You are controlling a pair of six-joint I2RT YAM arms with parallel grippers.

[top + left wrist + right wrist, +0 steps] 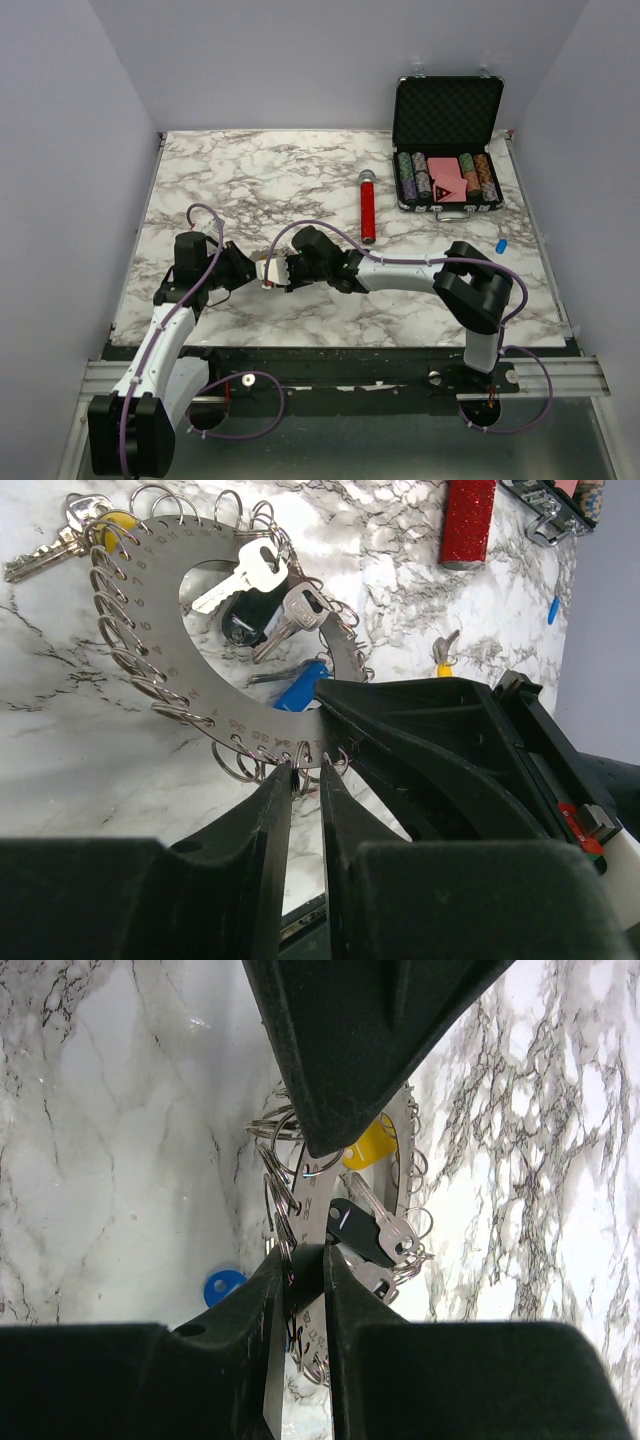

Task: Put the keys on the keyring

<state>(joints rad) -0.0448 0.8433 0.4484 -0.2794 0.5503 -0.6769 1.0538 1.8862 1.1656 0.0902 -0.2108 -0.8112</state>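
Note:
The keyring point(165, 630) is a flat numbered metal ring with many small wire loops round its rim, held up between both arms point(270, 272). Silver keys point(245, 575) hang on it, plus a blue-headed one point(300, 685) and a yellow-headed one point(118, 525). My left gripper point(307, 770) is closed to a narrow gap on a small loop at the ring's near rim. My right gripper point(305, 1255) is shut on the ring's plate point(335, 1200), beside a black-headed key point(360, 1230). Loose keys lie on the table: a yellow one point(443, 660) and a blue one point(501, 244).
A red cylinder with a silver cap point(368, 210) lies mid-table. An open black case point(447, 100) with striped poker chips point(405, 175) stands at the back right. Grey walls close in the marble table point(250, 170) on three sides.

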